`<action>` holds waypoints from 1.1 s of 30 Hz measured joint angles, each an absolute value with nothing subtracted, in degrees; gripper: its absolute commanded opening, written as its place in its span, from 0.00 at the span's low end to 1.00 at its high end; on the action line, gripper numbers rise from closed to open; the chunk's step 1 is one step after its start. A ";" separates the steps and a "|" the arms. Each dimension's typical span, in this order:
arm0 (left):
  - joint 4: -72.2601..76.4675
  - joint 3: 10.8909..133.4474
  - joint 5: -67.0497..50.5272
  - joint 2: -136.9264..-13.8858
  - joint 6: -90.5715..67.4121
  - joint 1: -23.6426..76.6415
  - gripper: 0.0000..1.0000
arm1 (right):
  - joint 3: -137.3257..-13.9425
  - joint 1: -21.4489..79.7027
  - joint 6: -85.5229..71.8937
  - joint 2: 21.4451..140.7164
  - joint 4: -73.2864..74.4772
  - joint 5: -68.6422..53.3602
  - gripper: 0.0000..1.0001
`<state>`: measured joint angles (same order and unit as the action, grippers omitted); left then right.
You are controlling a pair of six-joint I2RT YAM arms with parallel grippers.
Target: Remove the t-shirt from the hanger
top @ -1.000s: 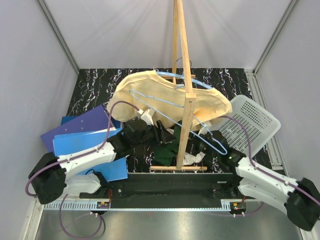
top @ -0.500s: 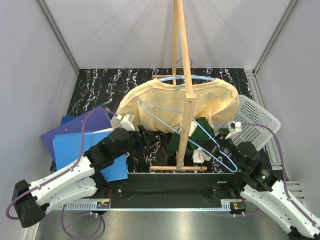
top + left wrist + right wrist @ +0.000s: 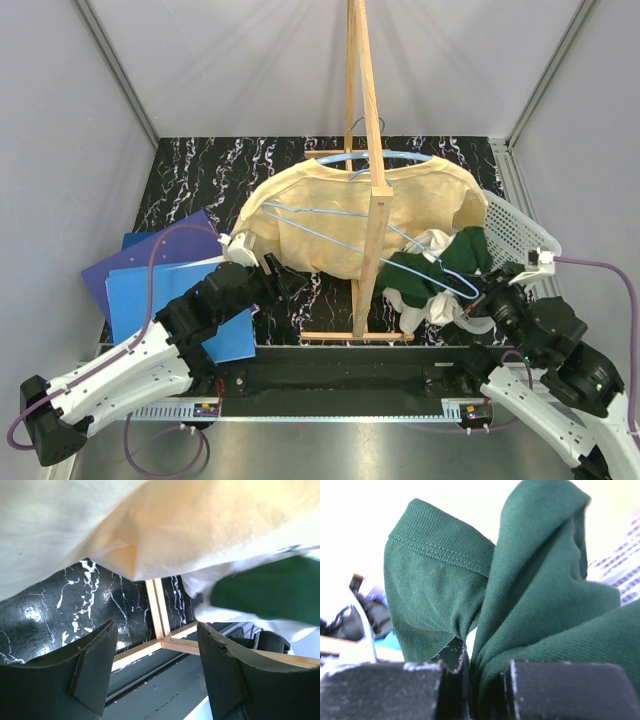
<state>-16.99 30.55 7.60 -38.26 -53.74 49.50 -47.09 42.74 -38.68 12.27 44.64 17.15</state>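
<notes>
A cream t-shirt (image 3: 330,215) hangs on a light blue hanger (image 3: 400,155) on the wooden stand (image 3: 375,230). A second light blue wire hanger (image 3: 330,235) slants down to the right across the front of it. A green and white t-shirt (image 3: 462,255) is bunched at that hanger's right end. My right gripper (image 3: 480,305) is shut on the green cloth (image 3: 520,580), which fills the right wrist view above the gripper (image 3: 480,680). My left gripper (image 3: 285,280) is open and empty below the cream shirt's left edge. The left wrist view shows it (image 3: 155,675) open under the cream cloth (image 3: 175,525).
A white slatted basket (image 3: 520,235) stands tilted at the right, just behind the green shirt. Blue and purple folders (image 3: 150,280) lie at the left on the black marbled table. The stand's wooden base (image 3: 160,615) lies between the arms.
My right gripper has pulled the green and white shirt right and up along the wire hanger, toward the basket. The cream shirt swung right, and my left gripper drew back to the left.
</notes>
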 measured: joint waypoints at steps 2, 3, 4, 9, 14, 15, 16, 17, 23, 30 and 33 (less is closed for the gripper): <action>-17.28 30.55 7.62 -38.30 -53.56 49.50 0.68 | -50.41 42.76 -37.23 13.28 46.48 20.71 0.00; -17.41 30.55 7.64 -38.30 -53.52 49.50 0.68 | -52.01 42.74 -36.45 14.04 46.98 22.68 0.00; -17.54 30.57 7.68 -38.30 -53.45 49.50 0.68 | -53.76 42.76 -35.86 15.22 47.79 24.86 0.00; -17.96 30.61 7.86 -38.30 -53.01 49.50 0.68 | -60.60 42.76 -33.78 24.99 49.65 36.86 0.00; -18.74 30.76 7.88 -37.65 -52.71 49.50 0.69 | -62.48 42.76 -32.14 33.32 49.63 45.74 0.00; -19.07 30.76 7.97 -37.23 -52.66 49.50 0.69 | -62.87 42.76 -31.77 34.28 49.71 46.68 0.00; -19.51 30.79 8.08 -36.75 -52.60 49.50 0.69 | -63.61 42.76 -31.33 35.07 49.76 47.35 0.00; -19.92 30.79 8.23 -36.38 -52.49 49.47 0.69 | -64.51 42.76 -30.96 35.59 49.84 47.48 0.00; -21.23 30.89 9.45 -34.44 -52.23 49.43 0.70 | -77.23 42.76 -24.84 39.70 49.76 49.52 0.00; -21.37 31.16 9.74 -34.57 -51.96 49.43 0.70 | -85.27 42.74 -13.89 45.74 44.14 57.84 0.00; -21.50 31.16 9.74 -34.37 -51.86 49.43 0.71 | -85.14 42.41 -7.90 49.91 39.46 60.42 0.00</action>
